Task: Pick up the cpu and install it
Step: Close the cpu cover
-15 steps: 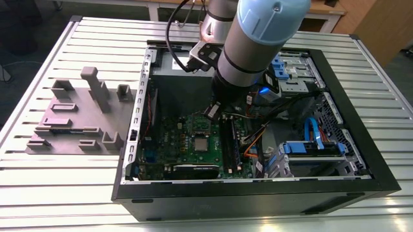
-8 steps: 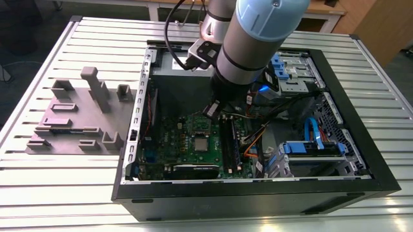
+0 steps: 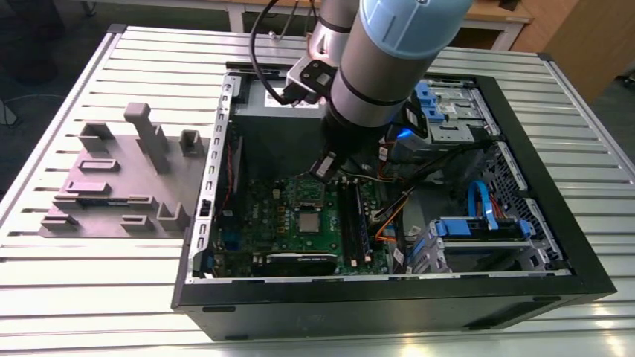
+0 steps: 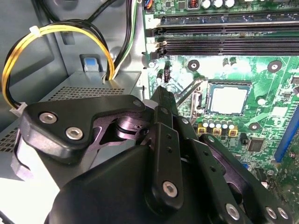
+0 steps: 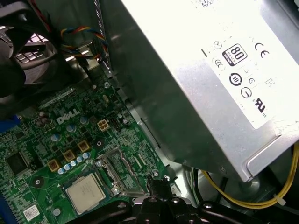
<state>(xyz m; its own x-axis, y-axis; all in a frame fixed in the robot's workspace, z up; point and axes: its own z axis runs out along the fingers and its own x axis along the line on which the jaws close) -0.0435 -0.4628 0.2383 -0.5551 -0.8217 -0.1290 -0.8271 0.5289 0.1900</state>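
The cpu is a small square chip with a silvery top, lying flat in its socket on the green motherboard inside the open computer case. Both wrist views show the cpu resting there with nothing touching it. My gripper hangs over the board just beyond the socket, toward the power supply. Its black fingers come together in one narrow tip, shut with nothing between them. The hinged metal socket frame lies between that tip and the cpu.
The big grey power supply with a white label stands close beside the gripper, with yellow cables looping from it. Memory slots run along the board. Blue drive cages fill the case's right part. A grey fixture sits outside it.
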